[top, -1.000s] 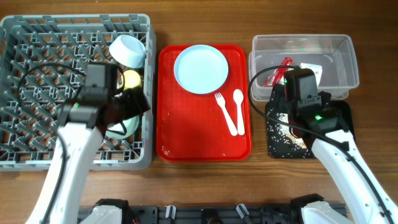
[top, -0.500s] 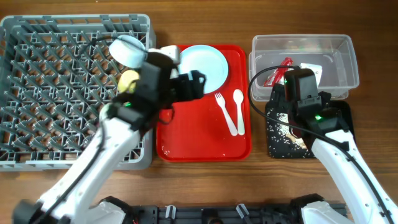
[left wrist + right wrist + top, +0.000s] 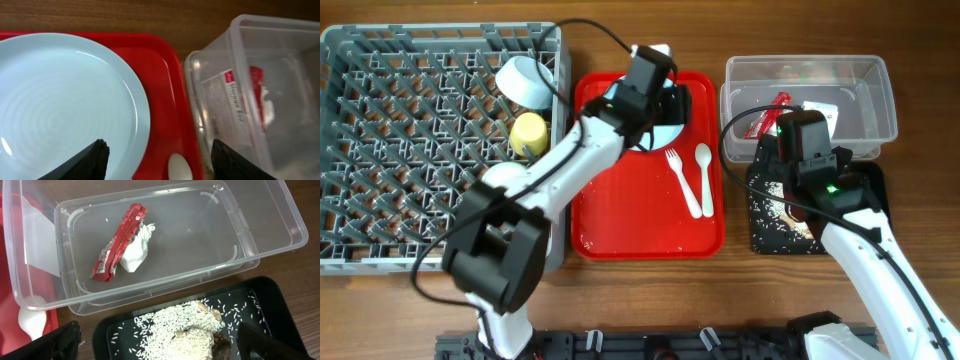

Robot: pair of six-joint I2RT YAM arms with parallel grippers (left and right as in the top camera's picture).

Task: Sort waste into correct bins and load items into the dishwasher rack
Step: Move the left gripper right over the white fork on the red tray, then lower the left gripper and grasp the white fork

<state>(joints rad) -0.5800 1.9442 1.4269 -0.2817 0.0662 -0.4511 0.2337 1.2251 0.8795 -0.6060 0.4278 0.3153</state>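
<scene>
My left gripper hovers open over the light blue plate on the red tray. Its fingers straddle the plate's right rim and the white spoon's bowl, holding nothing. The fork and spoon lie right of the plate. The grey dishwasher rack holds a white bowl, a yellow cup and a pale bowl. My right gripper stands open above the rice in the black tray. The clear tub holds the red wrapper and crumpled paper.
The clear tub sits at the back right with the black tray just in front of it. The left arm stretches across the rack's right wall to the red tray. Bare wooden table runs along the front edge.
The left arm has swung from the rack rightwards to the plate on the red tray, and its jaws have narrowed somewhat. The pale bowl stays in the rack. The right arm is still.
</scene>
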